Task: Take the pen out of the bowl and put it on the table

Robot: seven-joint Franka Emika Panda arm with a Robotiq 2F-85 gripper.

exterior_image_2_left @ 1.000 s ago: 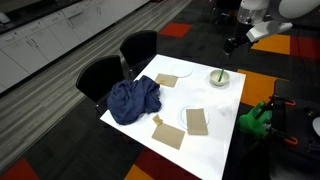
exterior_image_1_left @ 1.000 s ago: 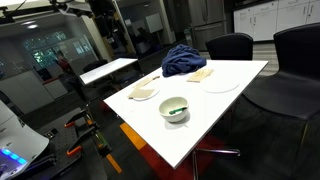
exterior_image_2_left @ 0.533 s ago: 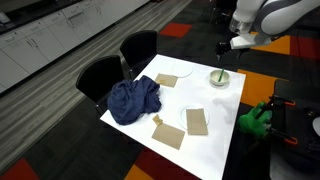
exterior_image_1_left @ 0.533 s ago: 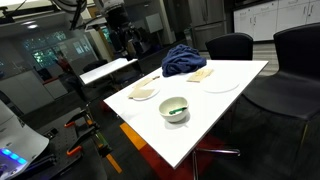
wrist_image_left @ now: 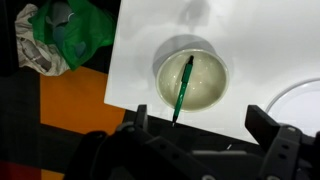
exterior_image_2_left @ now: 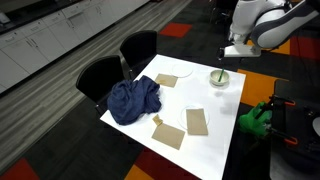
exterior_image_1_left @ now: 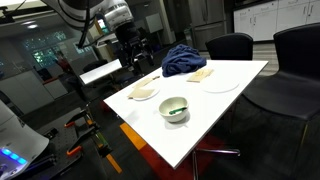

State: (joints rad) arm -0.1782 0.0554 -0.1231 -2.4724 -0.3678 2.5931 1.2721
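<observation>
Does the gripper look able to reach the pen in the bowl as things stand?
Probably yes: the open gripper hangs above the bowl, and nothing covers the pen lying inside it.

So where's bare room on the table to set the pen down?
Free: the table stretch bordered by the bowl, the plate and the near corner. Crowded: the far side, around the blue cloth and shallow dish.
</observation>
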